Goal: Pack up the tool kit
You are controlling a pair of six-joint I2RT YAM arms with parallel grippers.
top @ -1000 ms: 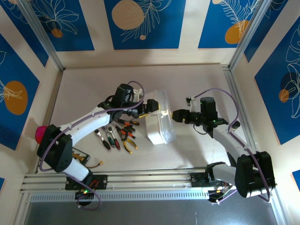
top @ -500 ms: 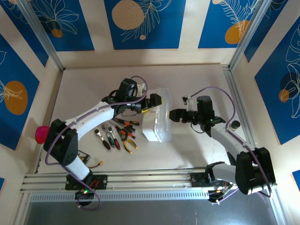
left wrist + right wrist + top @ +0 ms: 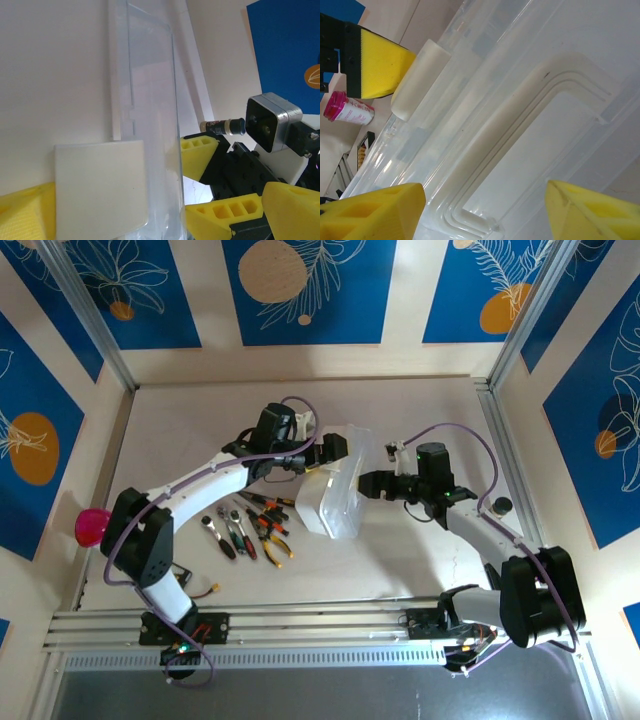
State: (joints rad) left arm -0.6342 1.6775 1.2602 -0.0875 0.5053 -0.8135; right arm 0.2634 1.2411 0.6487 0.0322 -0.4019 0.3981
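The left gripper (image 3: 336,450) is spread wide. The upright edge of the clear rectangular plastic hinged case (image 3: 335,502) stands between its yellow fingers (image 3: 25,212), with a frosted white latch tab (image 3: 100,190) just beside one of them. The right gripper (image 3: 367,483), jaws apart and clamped on nothing, faces the case's broad side, which bears a raised U-shaped moulding (image 3: 520,130). The case sits tilted mid-table between both grippers. The loose hand tools (image 3: 255,525), namely yellow-handled pliers, red-and-black screwdrivers and small wrenches, lie on the pale table (image 3: 200,410) to its left.
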